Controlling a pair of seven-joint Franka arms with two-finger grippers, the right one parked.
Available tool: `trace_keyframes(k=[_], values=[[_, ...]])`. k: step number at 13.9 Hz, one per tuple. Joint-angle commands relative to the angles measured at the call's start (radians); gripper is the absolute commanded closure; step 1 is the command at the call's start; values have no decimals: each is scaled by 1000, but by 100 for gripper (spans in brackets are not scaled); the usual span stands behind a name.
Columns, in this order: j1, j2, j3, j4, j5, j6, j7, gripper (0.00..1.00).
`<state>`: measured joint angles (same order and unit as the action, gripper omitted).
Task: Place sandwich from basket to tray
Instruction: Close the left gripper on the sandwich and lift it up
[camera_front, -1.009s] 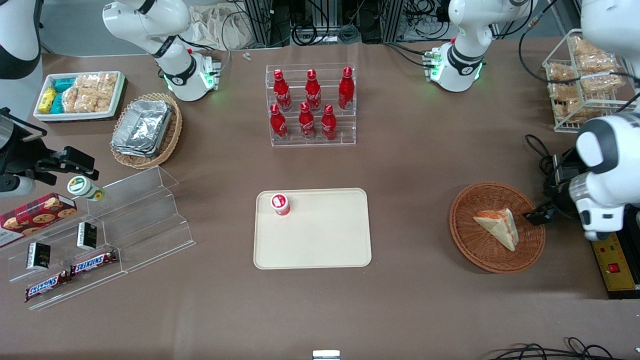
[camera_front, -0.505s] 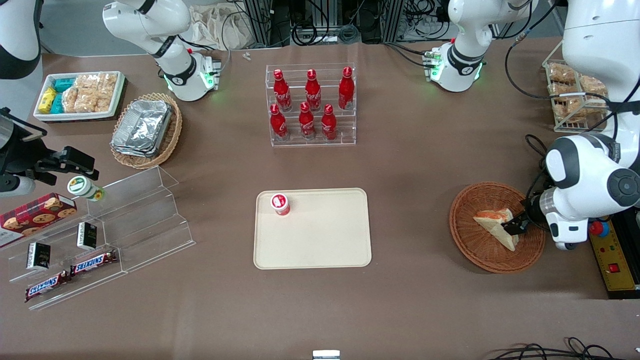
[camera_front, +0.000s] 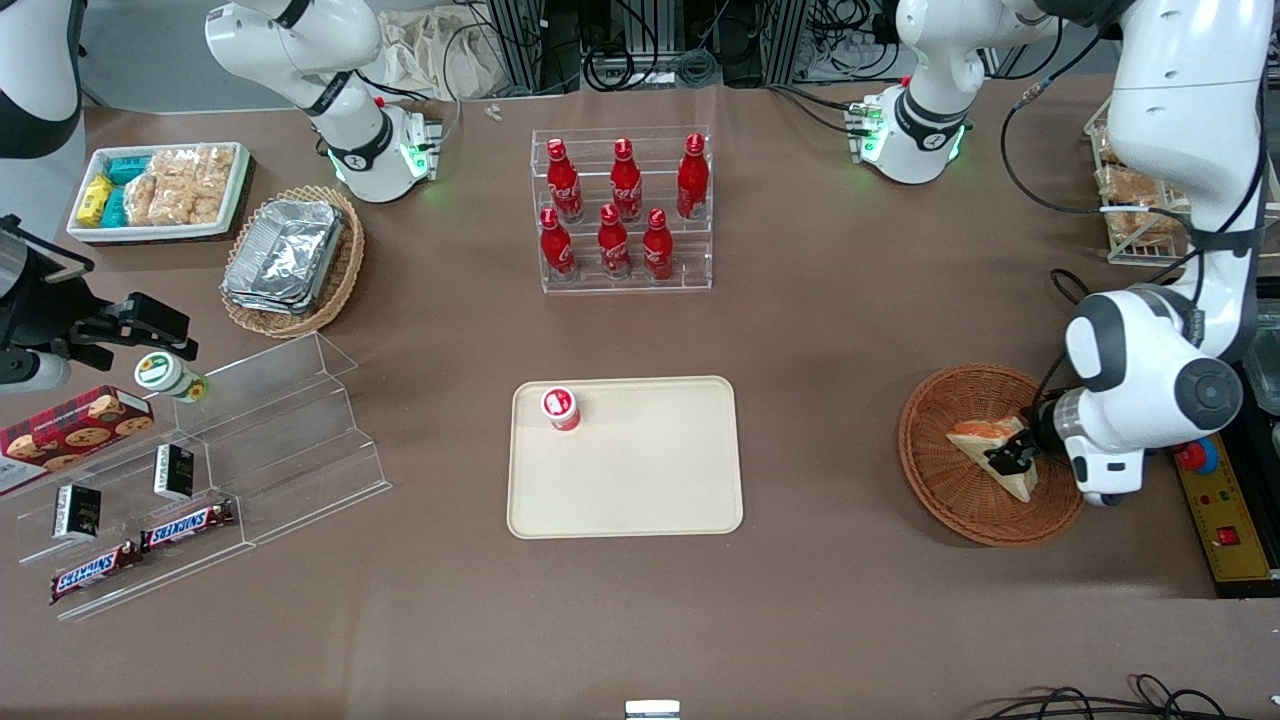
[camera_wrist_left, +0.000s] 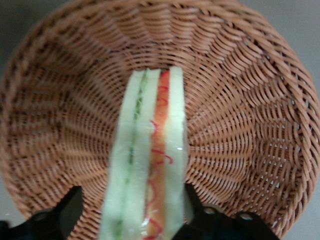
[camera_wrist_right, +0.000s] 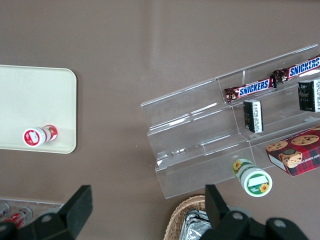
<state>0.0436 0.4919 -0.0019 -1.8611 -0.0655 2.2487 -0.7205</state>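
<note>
Since the earlier frame my pincer (camera_front: 1010, 455) has moved inward over the basket (camera_front: 940, 500) and now straddles the sandwich (camera_front: 985, 445), fingers spread, not yet clenched; lift and transfer to the tray (camera_front: 650, 490) remain.

Left arm bent low, pincer (camera_front: 1003, 455) down, fingers (camera_wrist_left: 55, 220) spread.
</note>
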Motion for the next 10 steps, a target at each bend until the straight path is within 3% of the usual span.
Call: trace_keyframes(k=[1, 2, 3, 6, 10], values=[[-19, 7, 5, -6, -11, 32, -43, 77], [-19, 4, 5, -7, -10, 31, -42, 95], [-19, -1, 5, -7, -7, 28, -40, 100], [-19, -51, 5, -9, 6, -7, -25, 100], [-30, -244, -19, 34, 21, -320, 63, 100]])
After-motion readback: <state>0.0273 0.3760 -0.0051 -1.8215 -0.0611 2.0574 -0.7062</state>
